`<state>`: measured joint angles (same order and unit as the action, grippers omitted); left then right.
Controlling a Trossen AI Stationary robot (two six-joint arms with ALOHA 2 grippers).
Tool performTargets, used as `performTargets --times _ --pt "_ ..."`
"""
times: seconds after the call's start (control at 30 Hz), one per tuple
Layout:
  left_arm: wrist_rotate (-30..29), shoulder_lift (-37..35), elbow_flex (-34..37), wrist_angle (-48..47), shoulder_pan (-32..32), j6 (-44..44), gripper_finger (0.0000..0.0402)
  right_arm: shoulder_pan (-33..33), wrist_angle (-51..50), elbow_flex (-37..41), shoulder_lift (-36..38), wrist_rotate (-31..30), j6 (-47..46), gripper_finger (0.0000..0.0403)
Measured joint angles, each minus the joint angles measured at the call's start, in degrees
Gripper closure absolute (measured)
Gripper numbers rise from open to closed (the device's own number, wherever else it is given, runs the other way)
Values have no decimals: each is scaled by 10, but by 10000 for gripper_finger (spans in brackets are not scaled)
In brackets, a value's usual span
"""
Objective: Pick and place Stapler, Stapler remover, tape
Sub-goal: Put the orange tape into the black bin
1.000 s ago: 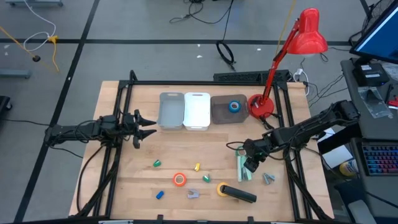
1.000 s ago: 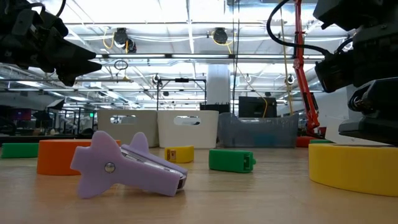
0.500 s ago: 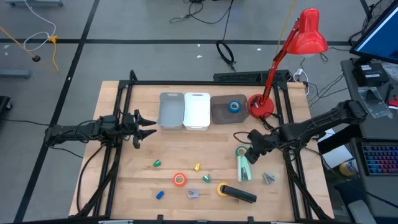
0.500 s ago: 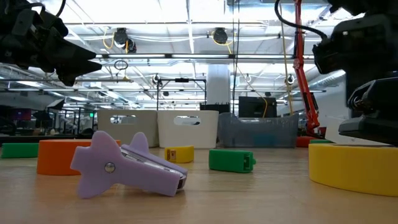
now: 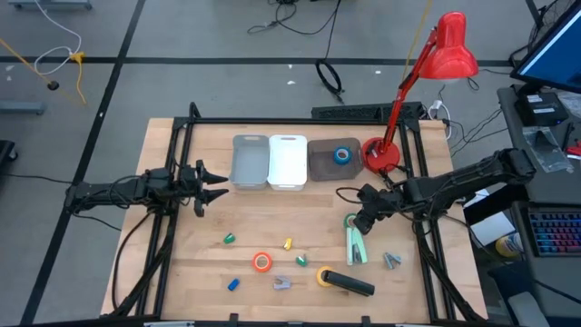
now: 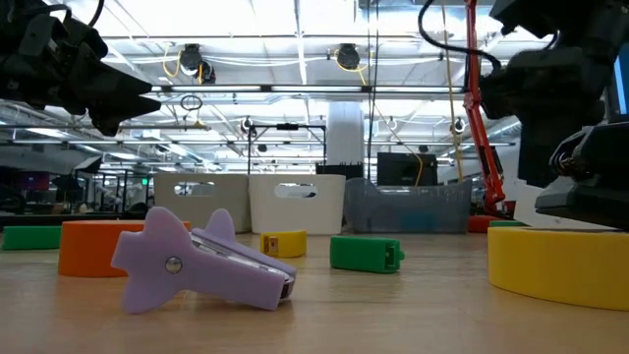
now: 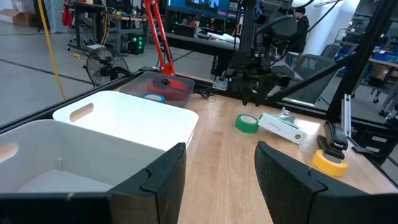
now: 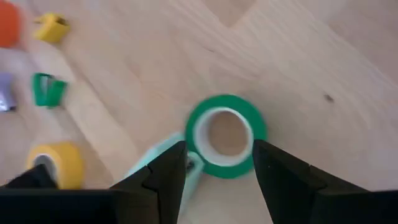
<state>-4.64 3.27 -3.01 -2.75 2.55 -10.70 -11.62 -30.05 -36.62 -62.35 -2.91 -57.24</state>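
Observation:
My right gripper (image 5: 363, 216) hangs open over the green tape roll (image 8: 225, 135), one finger on either side and touching nothing. The roll (image 5: 350, 221) lies flat at the far end of the mint-green stapler (image 5: 355, 245). A black stapler (image 5: 349, 283) lies near the near edge beside the yellow roll (image 5: 323, 275). The orange roll (image 5: 262, 262) sits left of them, and the blue roll (image 5: 342, 155) lies in the brown bin. One staple remover is purple (image 6: 201, 261), another grey (image 5: 392, 261). My left gripper (image 5: 207, 182) waits open at the left.
A grey bin (image 5: 250, 162), a white bin (image 5: 288, 161) and the brown bin (image 5: 332, 160) stand in a row at the far side. A red desk lamp (image 5: 381, 154) stands right of them. Small green (image 5: 230, 239), yellow (image 5: 288, 243) and blue (image 5: 233, 283) blocks lie scattered.
My right gripper has moved toward the far edge, off the mint-green stapler, then slightly left, and now stands over the green tape roll. The stapler and the other things have stayed in place.

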Motion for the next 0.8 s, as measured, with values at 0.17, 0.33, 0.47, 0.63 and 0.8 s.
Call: performTargets --times 0.17,0.33,0.47,0.63,0.8 --pt "0 0 0 0 0 -5 210 0 23 0 0 -2 20 227" --pt "0 0 0 0 0 -46 210 0 20 0 0 -3 41 227" --pt "0 0 0 9 0 -77 210 1 20 0 0 -31 84 227" --pt "0 0 0 82 0 -116 210 21 21 0 0 -50 144 227" --pt "1 0 0 184 0 -109 210 50 25 0 0 -50 209 227"
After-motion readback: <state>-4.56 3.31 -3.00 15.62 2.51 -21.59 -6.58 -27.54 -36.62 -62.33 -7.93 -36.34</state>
